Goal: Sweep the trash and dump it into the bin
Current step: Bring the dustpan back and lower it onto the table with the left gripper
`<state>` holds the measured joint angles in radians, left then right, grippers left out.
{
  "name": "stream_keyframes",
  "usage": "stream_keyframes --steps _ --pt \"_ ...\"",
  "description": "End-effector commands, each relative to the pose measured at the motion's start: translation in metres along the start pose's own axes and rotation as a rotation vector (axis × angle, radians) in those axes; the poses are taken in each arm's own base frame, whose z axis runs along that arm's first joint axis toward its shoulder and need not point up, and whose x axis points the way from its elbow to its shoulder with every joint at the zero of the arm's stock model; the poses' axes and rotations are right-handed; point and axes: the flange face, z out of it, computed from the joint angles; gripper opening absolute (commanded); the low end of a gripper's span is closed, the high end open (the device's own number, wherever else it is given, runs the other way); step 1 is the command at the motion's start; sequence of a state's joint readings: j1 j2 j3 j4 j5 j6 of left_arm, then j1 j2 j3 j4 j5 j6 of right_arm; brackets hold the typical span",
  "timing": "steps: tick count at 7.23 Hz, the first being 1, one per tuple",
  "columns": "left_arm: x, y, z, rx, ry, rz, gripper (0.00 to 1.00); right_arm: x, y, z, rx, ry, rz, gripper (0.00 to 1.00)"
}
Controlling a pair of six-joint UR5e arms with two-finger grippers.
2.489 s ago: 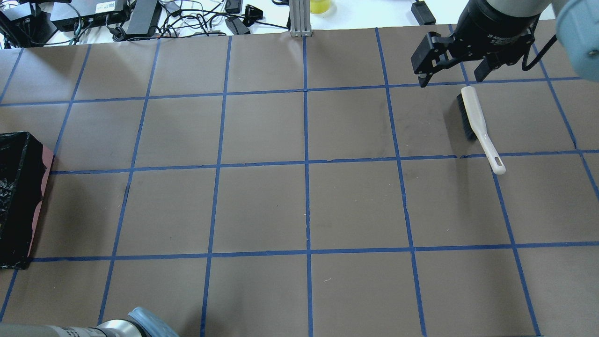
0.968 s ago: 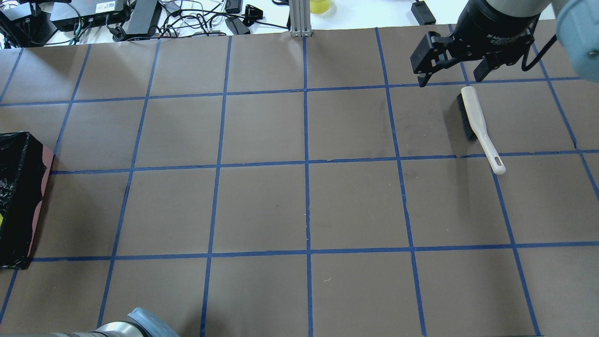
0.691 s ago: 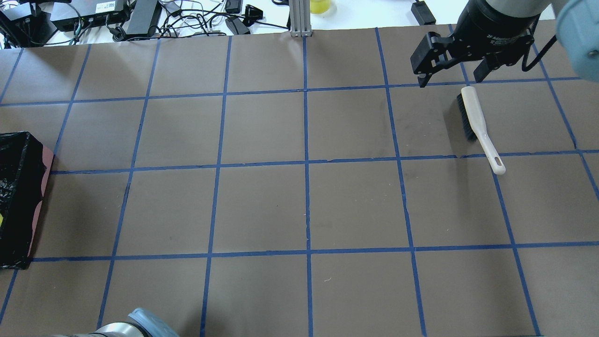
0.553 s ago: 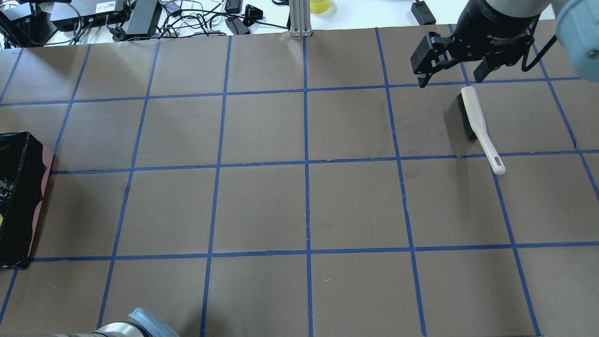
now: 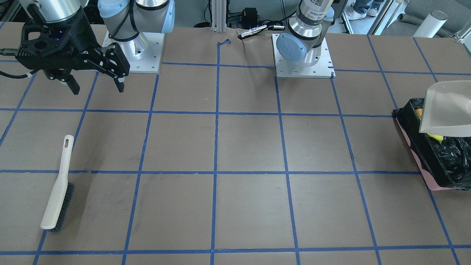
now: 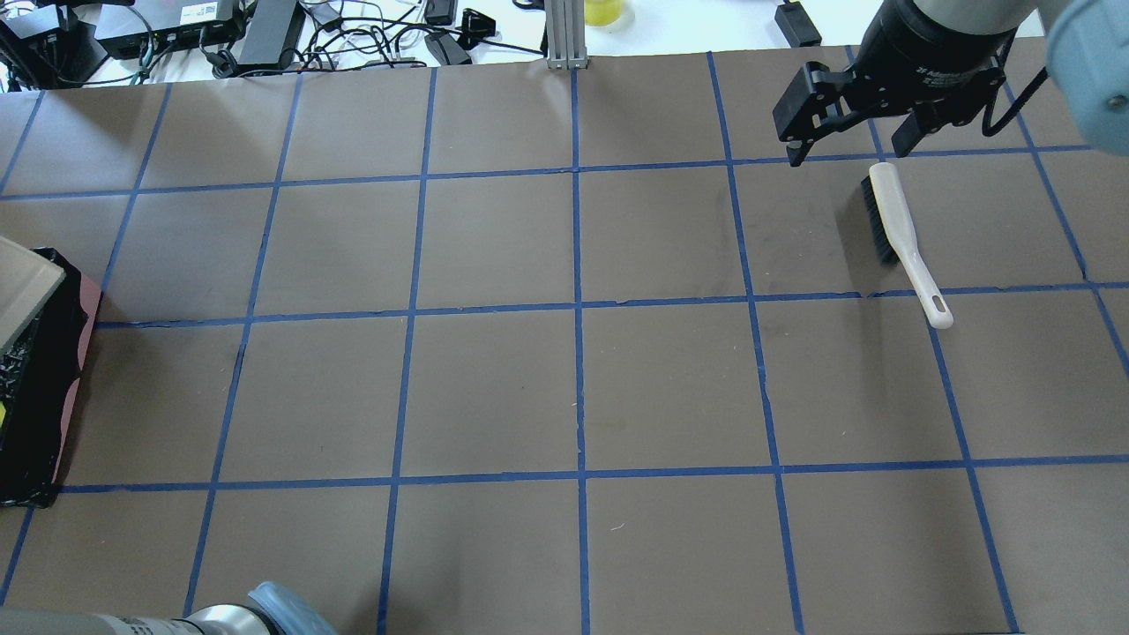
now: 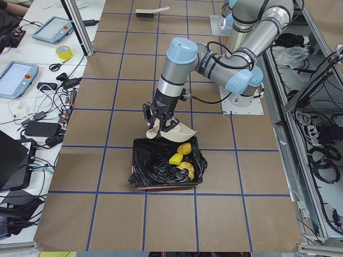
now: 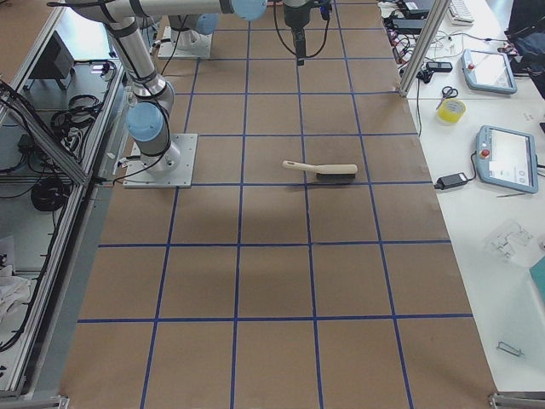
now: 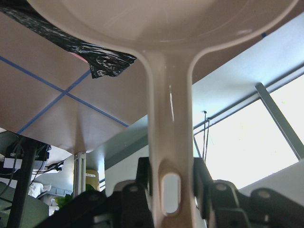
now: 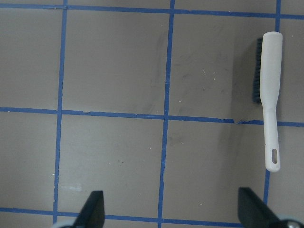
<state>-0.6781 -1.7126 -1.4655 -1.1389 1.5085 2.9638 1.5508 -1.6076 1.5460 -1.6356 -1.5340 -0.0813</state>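
Note:
The bin (image 7: 153, 170), pink-sided with a black bag, stands at the table's left end (image 6: 40, 414) (image 5: 450, 156). Three trash pieces lie in it: a golden lump (image 7: 184, 148), a yellow sponge (image 7: 175, 158) and a curved pastry (image 7: 187, 169). My left gripper (image 9: 171, 178) is shut on the handle of the beige dustpan (image 7: 181, 133) and holds it tilted over the bin's edge (image 5: 447, 106) (image 6: 22, 287). My right gripper (image 6: 851, 148) (image 5: 97, 86) is open and empty, hovering above the far right of the table.
A white hand brush with black bristles (image 6: 900, 229) (image 5: 59, 187) (image 10: 269, 95) lies on the table just below the right gripper. Cables and electronics (image 6: 220, 31) sit beyond the table's far edge. Blue tape lines grid the brown table.
The dustpan has come into the overhead view at the left edge, over the bin. A yellow piece has appeared in the bin. The right arm and the brush have not moved.

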Motion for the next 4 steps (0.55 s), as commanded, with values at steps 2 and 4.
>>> stream_keyframes --steps 2,4 --pt "-0.096 -0.042 0.04 0.15 -0.073 -0.137 0.0 0.0 0.0 0.001 -0.002 0.0 0.0 1.0" --pt "-0.16 -0.081 0.064 0.222 -0.068 -0.241 0.0 0.0 0.0 0.001 -0.002 0.0 0.0 1.0"
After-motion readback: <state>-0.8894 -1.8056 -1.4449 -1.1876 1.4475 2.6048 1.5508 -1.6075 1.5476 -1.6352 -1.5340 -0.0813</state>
